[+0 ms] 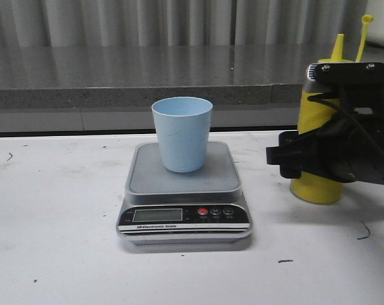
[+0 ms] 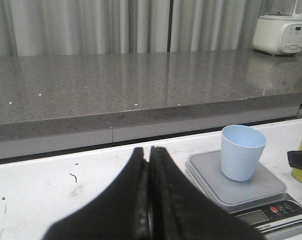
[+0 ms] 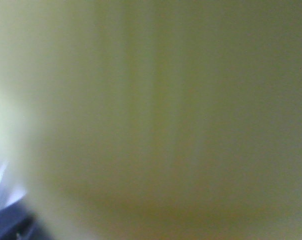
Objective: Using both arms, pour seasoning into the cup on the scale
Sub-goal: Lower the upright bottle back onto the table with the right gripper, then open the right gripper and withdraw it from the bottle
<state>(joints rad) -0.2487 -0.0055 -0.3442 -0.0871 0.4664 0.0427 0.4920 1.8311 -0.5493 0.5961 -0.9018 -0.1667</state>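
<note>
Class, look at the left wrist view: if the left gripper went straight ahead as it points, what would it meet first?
Probably the grey counter ledge; the left gripper passes beside the scale, though depth is uncertain.

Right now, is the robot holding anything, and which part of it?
The right gripper is around the middle of the yellow bottle, but a firm grip cannot be told. The left gripper is shut on nothing.

cup (image 1: 182,133) mouth unobstructed, seemingly

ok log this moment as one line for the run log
phase: bottle grasp | cup: upright on scale | seasoning bottle: upright on table, right gripper around it | left gripper: shut, empty
</note>
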